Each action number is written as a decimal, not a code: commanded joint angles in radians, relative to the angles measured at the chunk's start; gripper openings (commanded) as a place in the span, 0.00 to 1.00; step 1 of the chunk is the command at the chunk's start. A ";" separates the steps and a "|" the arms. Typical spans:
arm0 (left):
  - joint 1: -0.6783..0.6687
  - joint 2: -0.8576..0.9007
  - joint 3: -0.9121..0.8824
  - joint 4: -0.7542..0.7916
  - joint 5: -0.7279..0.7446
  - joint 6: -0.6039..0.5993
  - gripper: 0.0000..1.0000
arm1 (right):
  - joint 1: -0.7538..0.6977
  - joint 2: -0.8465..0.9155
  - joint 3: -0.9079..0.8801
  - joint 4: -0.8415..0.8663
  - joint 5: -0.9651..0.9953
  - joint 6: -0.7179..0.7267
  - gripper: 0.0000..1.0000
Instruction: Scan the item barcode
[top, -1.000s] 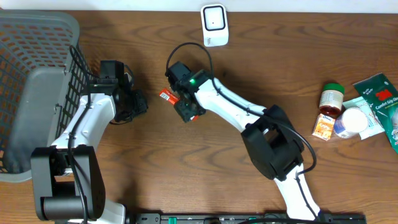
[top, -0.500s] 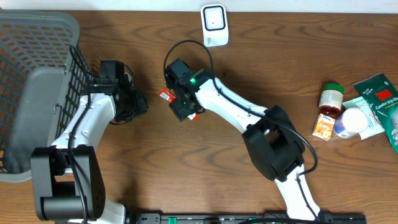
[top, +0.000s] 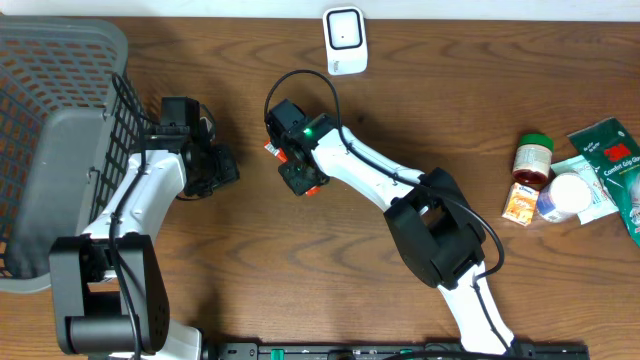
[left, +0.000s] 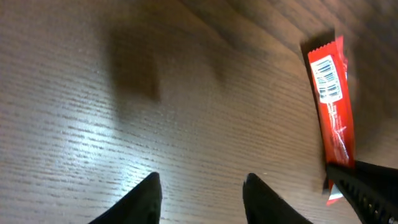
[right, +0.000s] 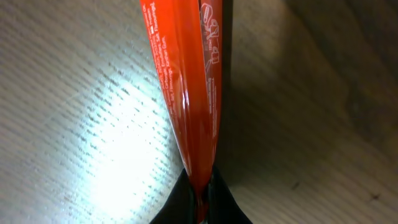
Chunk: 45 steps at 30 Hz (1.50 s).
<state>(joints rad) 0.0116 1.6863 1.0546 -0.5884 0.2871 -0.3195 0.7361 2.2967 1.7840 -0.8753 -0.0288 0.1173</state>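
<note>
Item one: we list a long red foil snack packet (right: 186, 93), pinched at one end by the right pincer (right: 200, 190), whose fingertips are pressed together on the wrapper. We place it mid-left on the brown wooden tabletop (top: 250, 270), below the white box-shaped scanner (top: 344, 40). We cannot tell whether it touches the wood. The left wrist view shows its white barcode label (left: 328, 81) facing that camera.

Item two: we note the left pincer (left: 202, 186) spread, with only bare wood between its fingers, near the packet but apart from it.

Item three: a grey plastic mesh basket (top: 40, 80) at the left edge.

Item four: at the far right, we count a green-lidded jar (top: 533, 160), a small orange carton (top: 520, 203), a white round bottle (top: 565, 196) and a green pouch (top: 612, 150).
</note>
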 joint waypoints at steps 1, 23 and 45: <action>0.008 -0.002 -0.003 -0.017 0.077 0.037 0.45 | -0.016 -0.039 -0.005 -0.015 -0.041 -0.003 0.01; 0.006 -0.340 -0.003 0.114 0.518 0.116 0.47 | -0.212 -0.354 -0.006 -0.138 -0.657 0.026 0.01; -0.018 -0.319 -0.003 0.235 0.585 0.063 0.47 | -0.200 -0.354 -0.006 -0.013 -0.952 0.016 0.01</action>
<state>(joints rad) -0.0040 1.3617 1.0546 -0.3687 0.8597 -0.2180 0.5274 1.9438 1.7771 -0.8925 -0.9092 0.1478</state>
